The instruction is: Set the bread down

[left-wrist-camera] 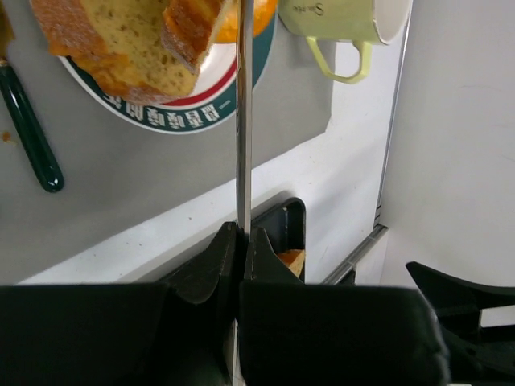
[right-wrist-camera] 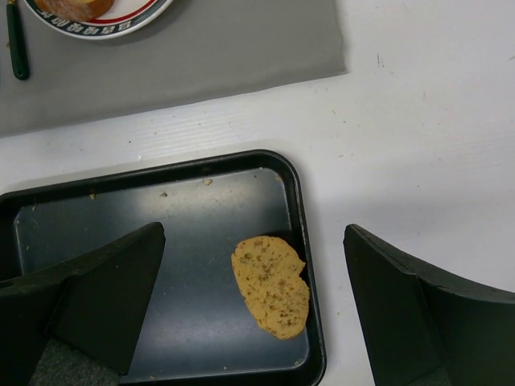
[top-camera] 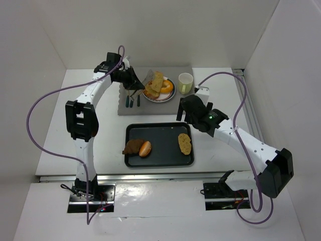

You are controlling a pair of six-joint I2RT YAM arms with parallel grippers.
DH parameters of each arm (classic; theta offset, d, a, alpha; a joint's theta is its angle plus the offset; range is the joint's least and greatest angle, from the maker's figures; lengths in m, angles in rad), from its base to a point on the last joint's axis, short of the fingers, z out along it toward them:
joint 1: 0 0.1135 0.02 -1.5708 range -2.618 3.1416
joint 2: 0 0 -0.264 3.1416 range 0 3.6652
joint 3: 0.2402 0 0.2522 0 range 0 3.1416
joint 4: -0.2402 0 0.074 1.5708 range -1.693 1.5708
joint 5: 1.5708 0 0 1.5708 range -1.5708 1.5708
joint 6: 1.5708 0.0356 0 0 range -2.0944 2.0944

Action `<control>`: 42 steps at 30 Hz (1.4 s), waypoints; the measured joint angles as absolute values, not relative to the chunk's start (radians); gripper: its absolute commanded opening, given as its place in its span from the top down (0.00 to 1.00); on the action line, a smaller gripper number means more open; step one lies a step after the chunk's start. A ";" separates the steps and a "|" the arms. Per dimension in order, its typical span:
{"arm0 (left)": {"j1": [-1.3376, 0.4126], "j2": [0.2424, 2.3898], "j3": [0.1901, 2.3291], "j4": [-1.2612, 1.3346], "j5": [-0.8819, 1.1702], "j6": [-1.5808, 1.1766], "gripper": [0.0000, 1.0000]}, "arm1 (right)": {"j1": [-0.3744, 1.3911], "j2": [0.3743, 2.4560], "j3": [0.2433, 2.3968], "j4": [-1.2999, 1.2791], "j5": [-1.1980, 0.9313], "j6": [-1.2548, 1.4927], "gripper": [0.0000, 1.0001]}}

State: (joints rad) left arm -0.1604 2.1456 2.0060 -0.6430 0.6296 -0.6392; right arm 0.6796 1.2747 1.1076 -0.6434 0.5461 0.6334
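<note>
Left hand clenched on a thin metal strip, seen edge-on. The strip runs out over the rim of the plate, right by the bread slices piled there; can't tell if it touches them. The plate sits on the grey mat, cup just beside it, green-handled tools on the mat left of the plate. Right hand released, fingers wide, hovering over the right end of the tray on the table, above a lone slice. Roll and dark piece touch at the left end.
</note>
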 measured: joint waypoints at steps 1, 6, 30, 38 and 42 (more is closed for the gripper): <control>-0.159 2.156 2.006 -0.638 0.631 -0.640 0.99 | 0.680 1.276 1.108 -0.643 0.546 0.633 0.01; -0.152 2.174 2.003 -0.619 0.621 -0.641 0.61 | 0.680 1.279 1.108 -0.643 0.546 0.633 0.01; -0.149 2.005 1.931 -0.668 0.468 -0.606 0.42 | 0.680 1.253 1.108 -0.643 0.515 0.653 0.01; -0.086 1.840 1.818 -0.701 0.363 -0.542 0.43 | 0.680 1.244 1.107 -0.643 0.514 0.661 0.01; -0.001 1.773 1.728 -0.709 0.248 -0.491 0.46 | 0.680 1.244 1.105 -0.640 0.506 0.660 0.01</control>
